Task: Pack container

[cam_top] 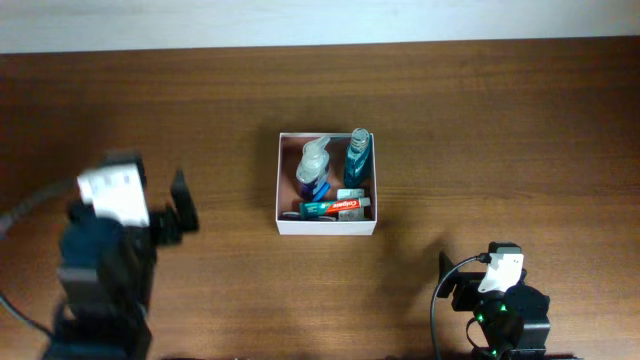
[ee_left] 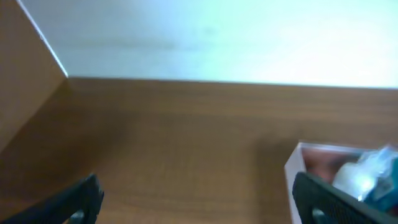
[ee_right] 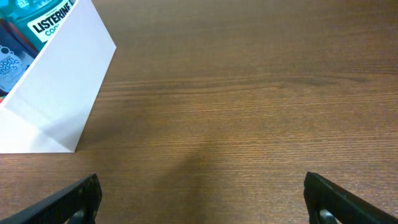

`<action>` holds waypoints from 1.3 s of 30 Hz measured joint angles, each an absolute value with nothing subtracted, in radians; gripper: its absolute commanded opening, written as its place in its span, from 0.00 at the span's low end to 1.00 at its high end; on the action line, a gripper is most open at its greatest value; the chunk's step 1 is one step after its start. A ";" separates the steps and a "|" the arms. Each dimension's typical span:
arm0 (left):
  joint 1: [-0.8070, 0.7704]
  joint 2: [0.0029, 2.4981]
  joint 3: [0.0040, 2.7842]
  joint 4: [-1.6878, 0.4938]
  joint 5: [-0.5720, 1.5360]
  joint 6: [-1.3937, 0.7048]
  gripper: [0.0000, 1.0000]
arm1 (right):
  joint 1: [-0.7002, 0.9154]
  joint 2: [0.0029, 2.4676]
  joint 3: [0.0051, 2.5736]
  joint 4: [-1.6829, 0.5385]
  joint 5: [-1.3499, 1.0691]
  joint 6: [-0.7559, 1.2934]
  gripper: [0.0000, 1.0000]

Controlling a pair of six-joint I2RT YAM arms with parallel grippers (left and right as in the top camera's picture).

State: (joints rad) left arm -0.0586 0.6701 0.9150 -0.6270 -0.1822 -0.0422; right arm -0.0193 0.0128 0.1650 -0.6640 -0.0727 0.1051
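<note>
The container [cam_top: 286, 180] is a square white-walled box at the table's middle. Inside it lie a blue bottle with a clear top [cam_top: 314, 165], a teal Listerine bottle [cam_top: 357, 158] and a red Colgate toothpaste box [cam_top: 337, 208]. My left gripper [cam_top: 178, 212] hangs open and empty over bare wood to the left of the box; the box corner shows in the left wrist view [ee_left: 295, 162]. My right gripper [cam_top: 452, 280] is open and empty near the front right; the box's white wall shows in the right wrist view [ee_right: 62, 93].
A dark wooden table [cam_top: 480, 120] fills the view, with a pale wall along its far edge [cam_top: 320, 20]. In the left wrist view a brown panel [ee_left: 25, 74] rises at the left.
</note>
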 measured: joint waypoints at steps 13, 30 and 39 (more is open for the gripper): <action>-0.043 0.220 0.349 -0.533 -0.109 -0.041 1.00 | -0.019 0.013 0.165 -0.664 -0.073 0.105 0.99; -0.043 0.028 0.160 -0.505 -0.101 -0.041 1.00 | -0.019 0.013 0.165 -0.664 -0.073 0.105 0.99; -0.043 0.018 0.146 -0.451 -0.100 -0.041 1.00 | -0.019 0.013 0.165 -0.664 -0.073 0.105 0.99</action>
State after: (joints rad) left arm -0.0433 0.0181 0.1455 -0.4515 -0.1001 -0.0414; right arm -0.0193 0.0128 0.1650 -0.6643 -0.0727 0.1051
